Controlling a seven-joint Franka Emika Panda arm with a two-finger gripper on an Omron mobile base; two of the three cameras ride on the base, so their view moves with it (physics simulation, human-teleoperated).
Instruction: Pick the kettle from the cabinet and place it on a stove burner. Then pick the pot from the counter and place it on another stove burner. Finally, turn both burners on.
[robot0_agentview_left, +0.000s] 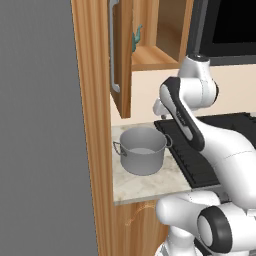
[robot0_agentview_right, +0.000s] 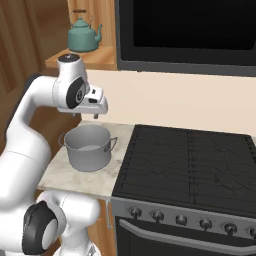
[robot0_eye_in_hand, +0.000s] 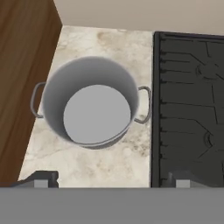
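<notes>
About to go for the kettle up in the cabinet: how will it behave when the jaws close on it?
The kettle looks rigid and small, probably light. Its rounded body may slip between flat jaws, so the thin arched handle seems the safer hold, though the kettle could swing from it. It stands near the shelf edge in the cabinet, so a nudge might tip it off.

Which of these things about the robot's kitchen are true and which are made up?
1. The teal kettle sits on the cabinet shelf. True.
2. The grey pot stands on a stove burner. False: it stands on the marble counter, beside the stove.
3. The robot's hand is open and holds nothing. True.
4. The pot is full of soup. False: it is empty, and its bare bottom shows in the hand view.
5. The cabinet door is shut. False: it is swung open, and the kettle shows behind it.
</notes>
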